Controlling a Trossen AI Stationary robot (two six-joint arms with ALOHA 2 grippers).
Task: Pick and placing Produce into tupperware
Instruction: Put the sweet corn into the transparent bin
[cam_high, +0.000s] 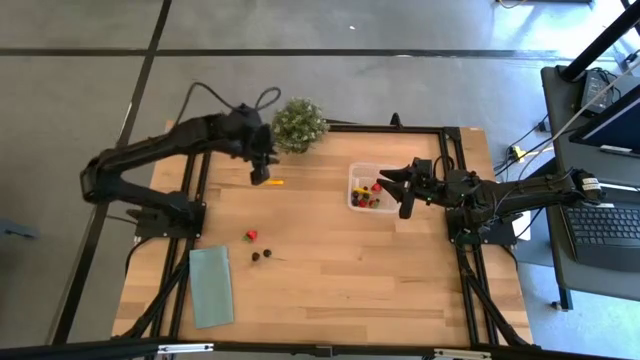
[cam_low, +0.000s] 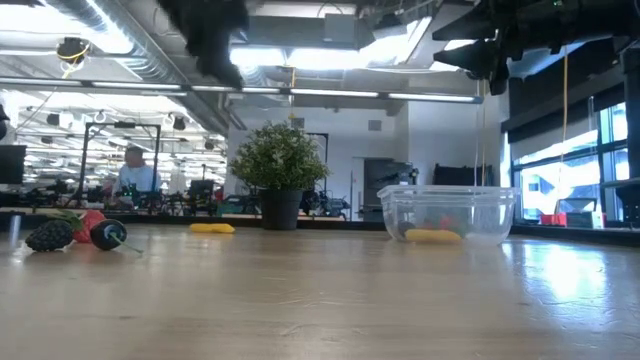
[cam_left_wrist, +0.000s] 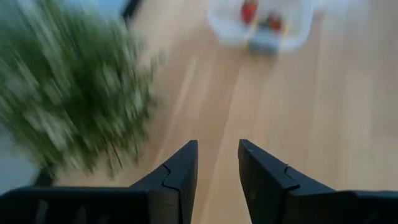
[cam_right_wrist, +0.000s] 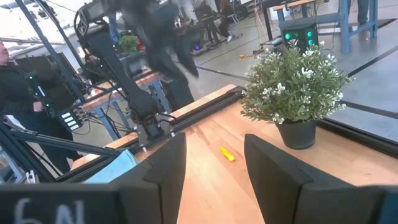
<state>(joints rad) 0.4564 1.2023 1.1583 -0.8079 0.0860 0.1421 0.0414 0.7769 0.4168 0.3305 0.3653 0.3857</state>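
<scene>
your left gripper hangs above the table with its fingers a narrow gap apart and nothing between them. just beside its tips lies a yellow piece, loose on the wood; the plant stands close behind it. past the fingers in the left wrist view you see the box, blurred, with red bits inside.

your right gripper hovers at the box's near edge, fingers parted about halfway, gripping nothing. between those fingers, farther off, the same yellow piece shows on the table.

inside the box sit several pieces, red, dark and yellow. well away from both grippers, near the cloth, lie a red piece and two dark berries.

writing: pale marks on the right gripper's body look like "6n", but you can't trust that reading. no brand reads anywhere else.

a person sits in the room behind the table.
</scene>
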